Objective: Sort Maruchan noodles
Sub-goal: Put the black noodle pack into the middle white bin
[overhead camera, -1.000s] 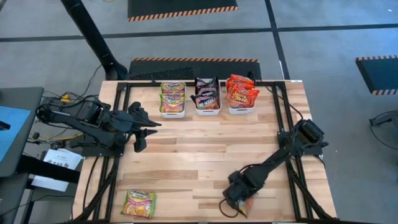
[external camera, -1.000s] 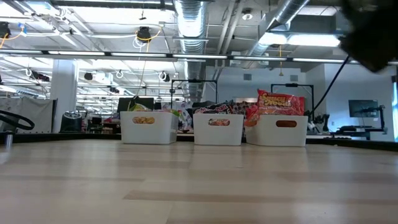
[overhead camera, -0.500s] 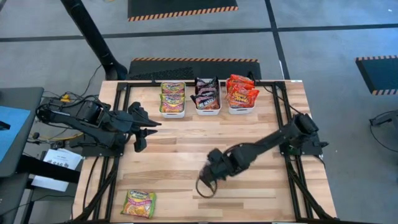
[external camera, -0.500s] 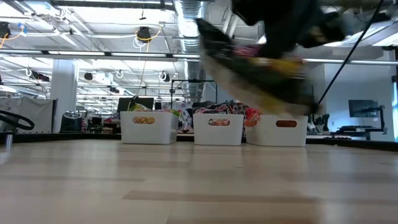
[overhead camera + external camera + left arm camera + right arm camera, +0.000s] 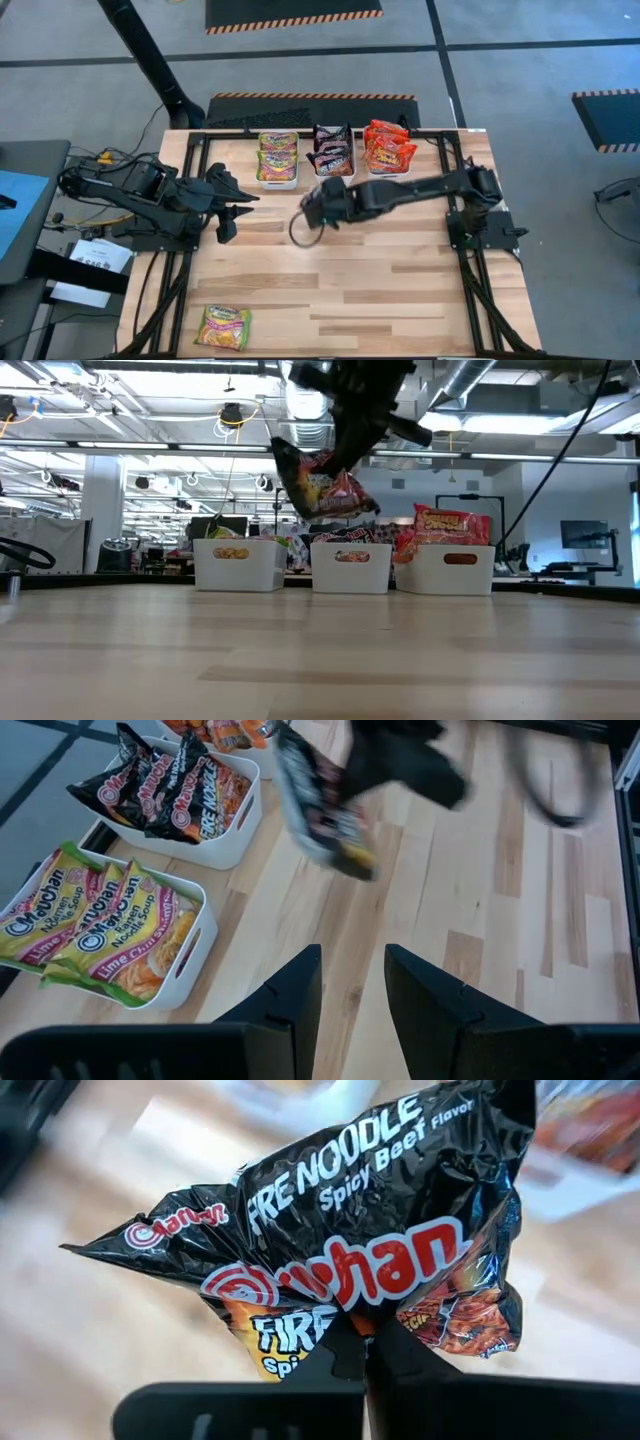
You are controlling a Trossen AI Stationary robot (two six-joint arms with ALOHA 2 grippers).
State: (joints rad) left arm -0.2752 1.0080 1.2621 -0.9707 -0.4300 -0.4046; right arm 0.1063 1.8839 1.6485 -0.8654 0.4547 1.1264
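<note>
We are carrying a black Fire Noodle packet [image 5: 345, 1250] in the right gripper [image 5: 318, 208], its fingers pinched tight on the packet's middle, so it is hanging in the air above the middle of the worktop [image 5: 400, 290], just short of the bins. To do this well, we are aiming for the middle bin [image 5: 334, 178] at twelve o'clock, where the other dark packets are lying, and we are judging it best to bring the packet over that bin before letting go, since it is dangling tilted and could catch the rim. The left gripper [image 5: 347, 982] is waiting at nine o'clock, fingers partly apart and holding nothing. We are counting three white bins, green-yellow, dark and red-orange, one packet in the air, and one green-yellow packet [image 5: 223, 327] lying loose at seven o'clock
</note>
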